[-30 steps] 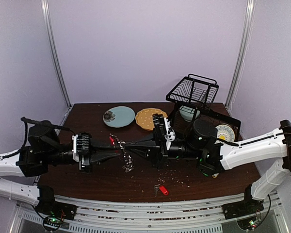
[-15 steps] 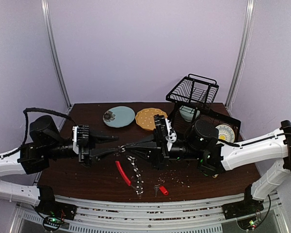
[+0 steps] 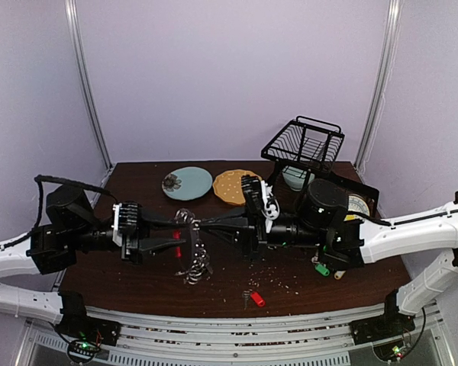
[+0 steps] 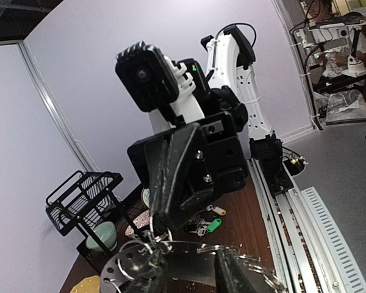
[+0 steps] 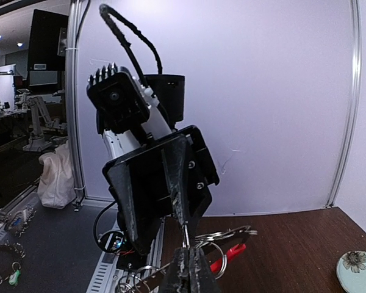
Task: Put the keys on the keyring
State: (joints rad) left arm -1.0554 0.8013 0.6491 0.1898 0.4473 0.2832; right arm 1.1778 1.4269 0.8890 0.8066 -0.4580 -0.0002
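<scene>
**Mid-air handover: keyring stretched between both arms**

Currently the right fingers (image 3: 202, 225) are pressed together, pinching the keyring (image 3: 192, 255) at its top. The left fingers (image 3: 170, 232) stand partly spread right at the ring; whether they grip it cannot be told. The keyring hangs above the tabletop (image 3: 137, 191) between the two arms: thin silvery wire coils, springy-looking, with a glossy red sleeve (image 3: 177, 242) and small loops dangling below.

Step in hand looks like holding the ring open for threading. One loose key with a red tag (image 3: 253, 296) lies on the tabletop near the front edge, well apart from the ring. Next move likely calls for one arm to steady the ring while the other fetches that small, flat, slippery metal key.
</scene>
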